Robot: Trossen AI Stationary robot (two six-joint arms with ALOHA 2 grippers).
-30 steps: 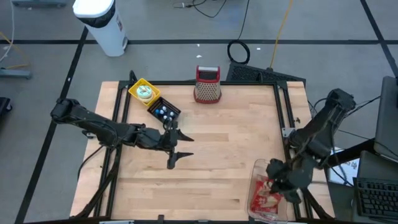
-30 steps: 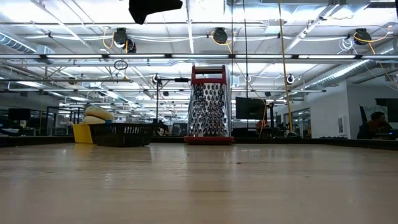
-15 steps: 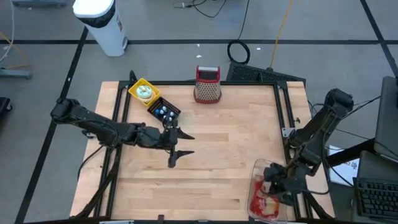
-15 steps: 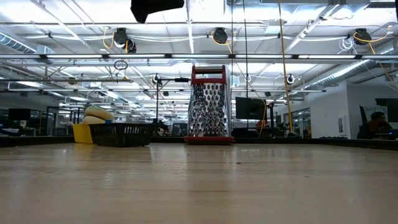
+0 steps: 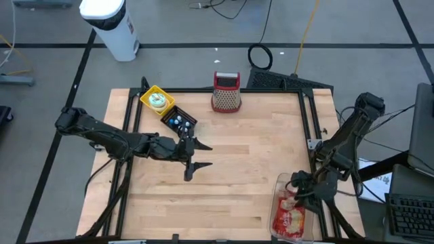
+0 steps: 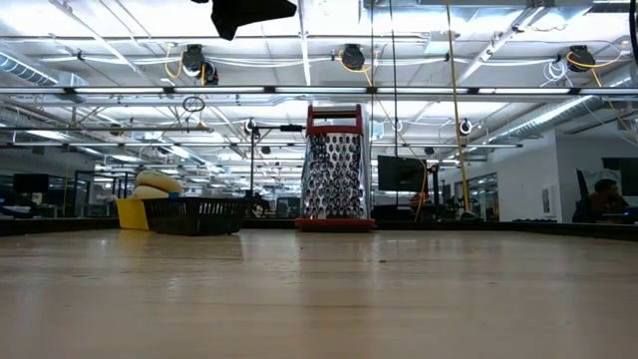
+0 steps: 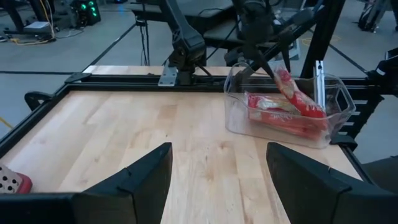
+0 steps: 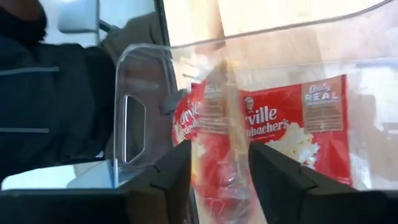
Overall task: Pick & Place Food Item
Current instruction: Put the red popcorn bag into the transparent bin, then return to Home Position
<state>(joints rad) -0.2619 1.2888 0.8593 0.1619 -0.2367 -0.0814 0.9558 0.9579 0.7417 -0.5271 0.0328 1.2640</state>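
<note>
A clear plastic bin (image 5: pixel 279 183) stands at the table's near right corner with red popcorn packets (image 5: pixel 288 220) in it. My right gripper (image 5: pixel 298 191) hangs just over the bin, open. One wrapped red packet (image 8: pixel 219 130) stands tilted between its fingers, its lower end among the packets (image 8: pixel 298 124) lying flat in the bin. The left wrist view shows that packet (image 7: pixel 293 93) leaning up out of the bin (image 7: pixel 236 118). My left gripper (image 5: pixel 193 157) waits open above the table's left middle. My right gripper has its fingers (image 8: pixel 171 180) on either side of the tilted packet's upper part (image 8: pixel 217 93), coming slanting down from above. I cannot tell whether they touch the wrapper. The packet's lower end rests in the bin.
A red-handled metal grater (image 5: pixel 226 93) stands at the far edge. A yellow container (image 5: pixel 156 100) with food and a black basket (image 5: pixel 178 122) sit at the far left. Bare wood lies across the table's middle. A white cylinder (image 5: pixel 112 27) stands on the floor beyond.
My right gripper has come down toward the bin with the packet and rolled a little at the wrist.
</note>
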